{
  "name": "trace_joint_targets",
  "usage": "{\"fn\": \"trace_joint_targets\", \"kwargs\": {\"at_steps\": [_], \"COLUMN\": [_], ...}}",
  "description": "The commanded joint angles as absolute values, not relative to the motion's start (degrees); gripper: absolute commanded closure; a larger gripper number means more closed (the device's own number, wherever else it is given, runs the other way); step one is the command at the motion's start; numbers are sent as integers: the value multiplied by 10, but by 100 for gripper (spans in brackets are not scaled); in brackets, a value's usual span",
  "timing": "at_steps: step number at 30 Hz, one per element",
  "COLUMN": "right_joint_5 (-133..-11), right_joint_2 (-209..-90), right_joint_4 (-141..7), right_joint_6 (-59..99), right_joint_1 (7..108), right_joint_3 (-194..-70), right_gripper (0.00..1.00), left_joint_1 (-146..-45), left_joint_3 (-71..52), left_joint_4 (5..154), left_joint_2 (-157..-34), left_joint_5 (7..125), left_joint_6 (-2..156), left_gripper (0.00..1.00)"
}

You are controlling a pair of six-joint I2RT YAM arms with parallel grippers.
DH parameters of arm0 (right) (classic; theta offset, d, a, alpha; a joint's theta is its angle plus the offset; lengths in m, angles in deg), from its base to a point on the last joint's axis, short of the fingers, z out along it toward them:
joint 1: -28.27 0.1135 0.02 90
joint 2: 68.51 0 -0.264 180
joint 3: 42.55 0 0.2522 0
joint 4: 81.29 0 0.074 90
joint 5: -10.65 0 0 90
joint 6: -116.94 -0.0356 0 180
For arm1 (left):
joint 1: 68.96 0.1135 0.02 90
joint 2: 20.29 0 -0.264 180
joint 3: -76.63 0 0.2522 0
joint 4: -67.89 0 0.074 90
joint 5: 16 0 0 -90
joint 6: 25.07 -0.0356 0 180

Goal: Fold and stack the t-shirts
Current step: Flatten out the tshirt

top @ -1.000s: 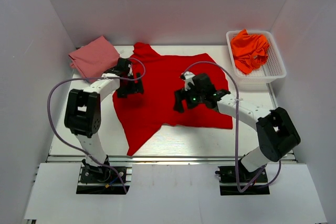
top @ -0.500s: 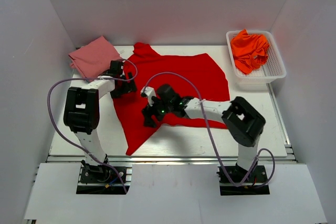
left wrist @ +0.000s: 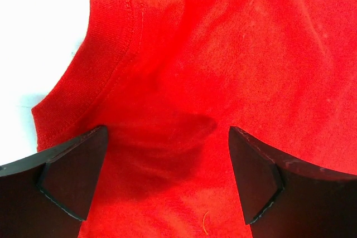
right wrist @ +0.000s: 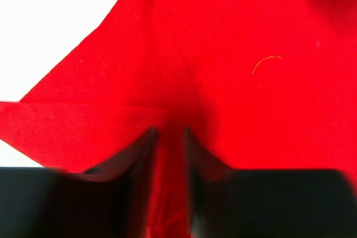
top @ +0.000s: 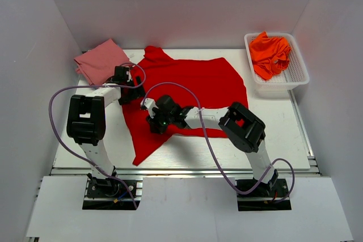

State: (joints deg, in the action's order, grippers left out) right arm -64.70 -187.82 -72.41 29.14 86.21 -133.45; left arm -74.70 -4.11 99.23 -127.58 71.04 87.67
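Note:
A bright red t-shirt (top: 198, 83) lies spread on the white table. My left gripper (top: 131, 86) hovers open over its upper left part, beside the ribbed collar (left wrist: 106, 54). In the left wrist view the gripper (left wrist: 167, 154) has only flat red cloth (left wrist: 251, 54) under the gap. My right gripper (top: 154, 122) reaches far across to the shirt's left lower part. In the right wrist view it (right wrist: 169, 137) is shut on a pinched ridge of the red cloth (right wrist: 251, 26) near an edge. A dusty pink t-shirt (top: 101, 60) lies folded at the back left.
A white mesh basket (top: 283, 83) at the back right holds a crumpled orange t-shirt (top: 269, 54). Both arms' purple cables loop over the table's left and front. Bare table (right wrist: 56, 26) shows left of the pinched cloth. White walls close in the sides and back.
My right arm swept left across the red shirt from its middle right to its left lower part, and its jaws closed on cloth. The left gripper crept slightly toward the collar.

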Motion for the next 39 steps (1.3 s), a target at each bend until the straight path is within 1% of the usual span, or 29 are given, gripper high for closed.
{"fn": "trace_joint_targets", "kwargs": {"at_steps": [1,2,3,6,11,12,18,22,23,24,25,26,28,29,32,33,37,39], "right_joint_5": [-646,-645,-637,-616,-613,-613,-609,-648,-665,-672,-677,-702,-714,-727,-764,-773,-773,-765], "right_joint_2": [-1878,-1871,-1866,-1852,-1835,-1816,-1741,-1734,-1739,-1744,-1762,-1766,-1793,-1800,-1843,-1851,-1891,-1904], "right_joint_4": [-735,-733,-733,-735,-722,-720,-731,-742,-750,-752,-754,-753,-747,-746,-742,-733,-712,-710], "right_joint_6": [299,299,302,302,306,306,304,287,286,283,283,288,297,298,302,306,321,323], "right_joint_1": [871,869,874,874,880,881,894,895,893,892,892,894,896,892,892,891,890,891], "right_joint_3": [-1351,-1347,-1339,-1326,-1301,-1296,-1200,-1193,-1198,-1219,-1226,-1234,-1271,-1285,-1322,-1338,-1385,-1389], "right_gripper": [73,79,91,100,100,100,100,100,92,80,71,68,57,55,55,53,52,52], "left_joint_1": [-744,-744,-744,-739,-739,-739,-739,-739,-739,-739,-739,-739,-739,-739,-739,-739,-739,-739], "left_joint_3": [-13,-13,-13,-13,-18,-18,-29,-23,-23,-17,-17,-17,-12,-12,-7,-7,-7,-7], "left_joint_4": [1015,1015,1015,1015,1015,1015,1015,1010,1004,1004,1004,1004,1004,1004,1004,1004,1004,1004], "left_joint_2": [-1303,-1309,-1309,-1309,-1314,-1319,-1331,-1331,-1331,-1326,-1326,-1326,-1320,-1320,-1315,-1315,-1315,-1315], "left_joint_5": [682,682,682,677,671,671,660,652,652,652,652,652,652,652,652,652,647,647], "left_joint_6": [874,874,874,874,874,874,869,869,869,869,869,869,869,869,869,869,869,869], "left_gripper": [0,0,0,0,0,0,0,0,0,0,0,0,0,0,0,0,0,0]}}
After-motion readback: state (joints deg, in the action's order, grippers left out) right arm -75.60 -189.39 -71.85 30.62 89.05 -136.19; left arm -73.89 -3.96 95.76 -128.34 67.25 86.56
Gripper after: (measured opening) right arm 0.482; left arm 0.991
